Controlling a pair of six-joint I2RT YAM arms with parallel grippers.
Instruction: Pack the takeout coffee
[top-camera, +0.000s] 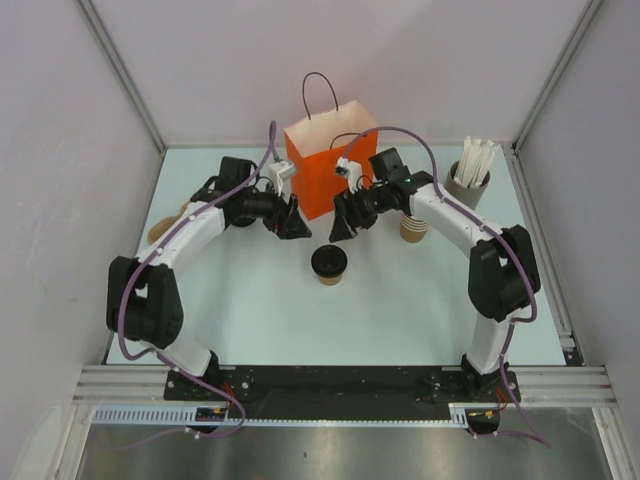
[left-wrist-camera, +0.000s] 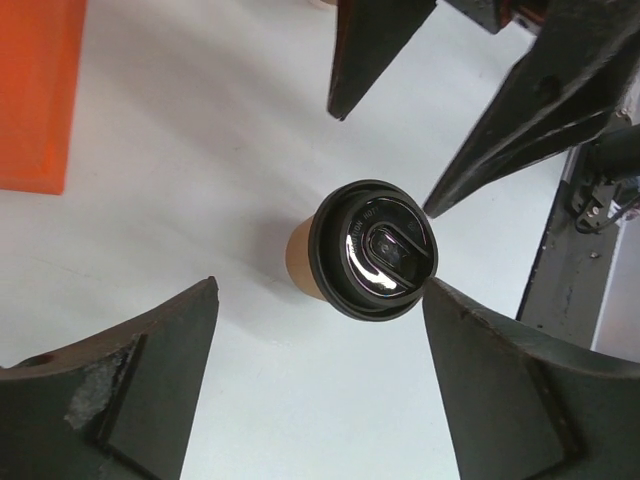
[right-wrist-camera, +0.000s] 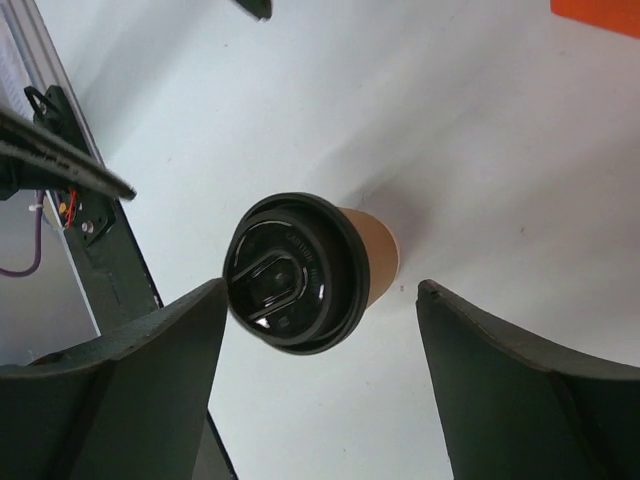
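One lidded cup (top-camera: 329, 272) stands upright near the middle of the counter (top-camera: 250, 310), on the near side of the orange bag (top-camera: 322, 170) and apart from it. The black lid (top-camera: 329, 259) looks seated on the rim all round in both wrist views.

Left gripper (top-camera: 292, 226) and right gripper (top-camera: 346, 227) hang above the cup, slightly to its far side. Both have jaws spread wide, holding nothing and touching nothing.

Handling, judged: the paper wall is light and thin, and will dent under a hard squeeze. Contents can't be seen, so treat it as possibly full and keep it upright. The lid is glossy and likely slippery, and a pull on it could pop it off. The best hold looks like the tan wall just under the lid, where the rim stiffens it, with jaws on opposite sides.

Surface: pale, smooth and matte, so the cup could slide if nudged. The bag stands at the middle of the far edge, mouth up. A stack of cups (top-camera: 413, 228) sits toward the right edge, and a holder of white sticks (top-camera: 468, 178) is in the far right corner. Pale panels (top-camera: 60, 150) close in three sides.
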